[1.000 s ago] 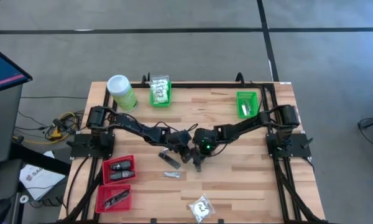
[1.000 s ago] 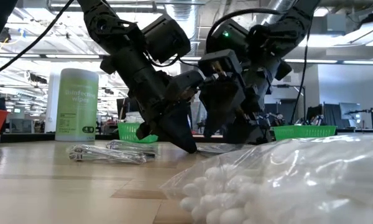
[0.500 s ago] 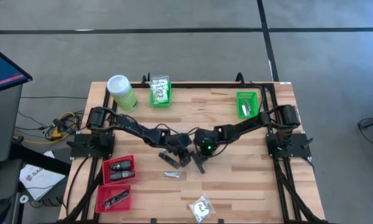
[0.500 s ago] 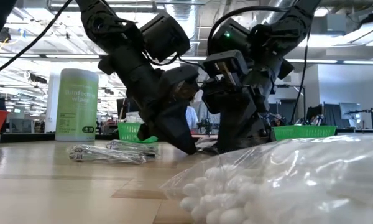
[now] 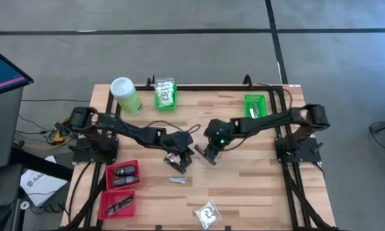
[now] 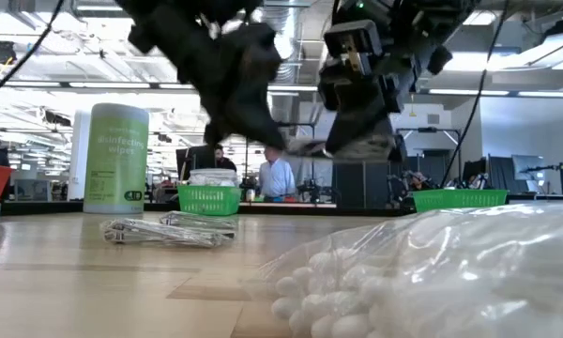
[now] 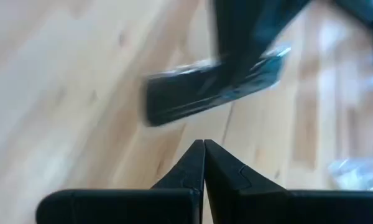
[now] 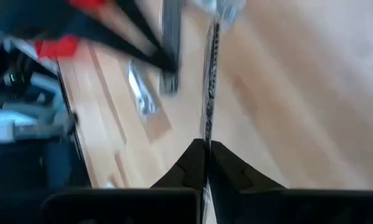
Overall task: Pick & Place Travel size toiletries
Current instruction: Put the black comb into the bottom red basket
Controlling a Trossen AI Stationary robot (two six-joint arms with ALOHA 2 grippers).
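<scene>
Wooden table (image 5: 256, 186) is cluttered today, so here's what worries me. The right gripper (image 5: 210, 154) sits near the table's middle, clenched on a slim silvery sachet (image 7: 174, 102), and the low view shows it lifted clear of the wood. I'm only pinching one thin edge though. The stuff looks slick and floppy, so a quick swing could let it slide out or flap loose.

The left gripper (image 5: 181, 159) is just beside it at the right one's 9 o'clock, fingers pressed together with nothing in them. That's way too close for comfort, and any sideways move risks clipping it.

I'd guess the green basket (image 5: 246, 109) at 1 o'clock is the target. It's narrow, so a crooked drop could hang the sachet on the rim. Another loose sachet (image 5: 176, 180) lies at 6 o'clock of the left gripper.
</scene>
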